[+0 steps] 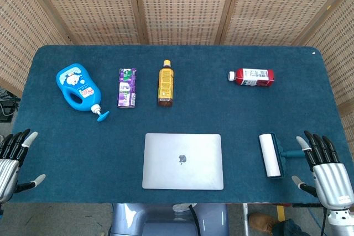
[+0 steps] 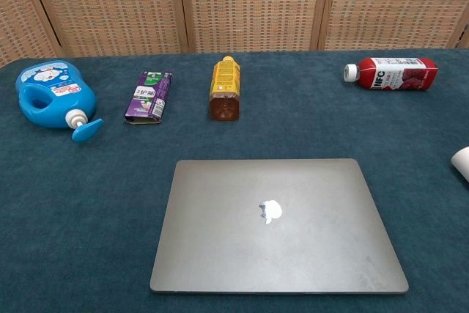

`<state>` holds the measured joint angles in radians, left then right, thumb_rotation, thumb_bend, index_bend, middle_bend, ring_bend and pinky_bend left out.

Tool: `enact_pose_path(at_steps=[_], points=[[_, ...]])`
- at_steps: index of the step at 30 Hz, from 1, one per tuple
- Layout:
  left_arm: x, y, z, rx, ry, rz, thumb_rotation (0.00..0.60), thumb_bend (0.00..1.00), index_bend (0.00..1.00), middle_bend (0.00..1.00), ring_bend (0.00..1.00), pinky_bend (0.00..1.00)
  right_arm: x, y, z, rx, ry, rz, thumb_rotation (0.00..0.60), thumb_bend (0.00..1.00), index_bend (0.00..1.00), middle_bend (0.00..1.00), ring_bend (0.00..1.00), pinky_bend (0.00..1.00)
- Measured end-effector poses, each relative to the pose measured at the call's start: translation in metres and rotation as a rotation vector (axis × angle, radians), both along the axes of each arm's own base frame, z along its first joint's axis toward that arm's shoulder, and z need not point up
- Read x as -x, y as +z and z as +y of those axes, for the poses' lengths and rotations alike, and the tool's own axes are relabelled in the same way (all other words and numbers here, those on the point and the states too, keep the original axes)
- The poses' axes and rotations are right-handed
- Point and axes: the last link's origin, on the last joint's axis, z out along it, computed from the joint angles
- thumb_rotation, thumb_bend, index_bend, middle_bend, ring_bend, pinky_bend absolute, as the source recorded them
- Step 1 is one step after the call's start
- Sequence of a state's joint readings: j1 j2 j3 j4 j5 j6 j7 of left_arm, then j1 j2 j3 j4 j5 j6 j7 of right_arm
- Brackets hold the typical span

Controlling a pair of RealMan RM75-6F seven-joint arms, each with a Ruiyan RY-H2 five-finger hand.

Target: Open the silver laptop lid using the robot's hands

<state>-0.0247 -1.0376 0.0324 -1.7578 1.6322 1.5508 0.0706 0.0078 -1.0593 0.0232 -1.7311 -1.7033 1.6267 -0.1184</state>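
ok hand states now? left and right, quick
Left hand: open, fingers spread, holding nothing, at the table's left edge.
Right hand: open, fingers spread, holding nothing, right of the lint roller.

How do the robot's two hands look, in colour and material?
Both hands look alike. The left hand and the right hand each have a ribbed, silver metallic back, black fingers and pale grey-white fingertips. No sleeves are visible. The chest view shows neither hand.

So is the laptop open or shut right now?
Shut. The laptop lies flat on the table, lid down with the logo facing up; no screen or keyboard shows.
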Motion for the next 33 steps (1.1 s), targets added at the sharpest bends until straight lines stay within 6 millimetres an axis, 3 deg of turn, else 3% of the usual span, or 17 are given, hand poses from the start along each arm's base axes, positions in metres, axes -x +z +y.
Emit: enact_pose_path(at_steps=[14,22,26,33], points=[[0.001,-0.002,0.003,0.008,0.008,0.001,0.600,0.00,0.00,0.00,0.00,0.00,0.000,-0.008,-0.002,-0.021,-0.011,0.025,0.600,0.00,0.00,0.00,0.00,0.00],[0.001,-0.001,0.005,0.003,0.016,-0.005,0.600,0.00,0.00,0.00,0.00,0.00,-0.010,-0.035,-0.020,-0.171,0.044,0.072,0.600,0.00,0.00,0.00,0.00,0.00],[0.001,-0.001,0.007,0.000,0.021,-0.006,0.600,0.00,0.00,0.00,0.00,0.00,-0.026,-0.053,-0.035,-0.293,0.109,0.079,0.600,0.00,0.02,0.00,0.00,0.00],[0.003,-0.005,0.013,0.015,0.050,0.002,0.600,0.00,0.00,0.00,0.00,0.00,-0.077,-0.096,-0.064,-0.554,0.350,0.095,0.600,0.00,0.06,0.01,0.00,0.00]])
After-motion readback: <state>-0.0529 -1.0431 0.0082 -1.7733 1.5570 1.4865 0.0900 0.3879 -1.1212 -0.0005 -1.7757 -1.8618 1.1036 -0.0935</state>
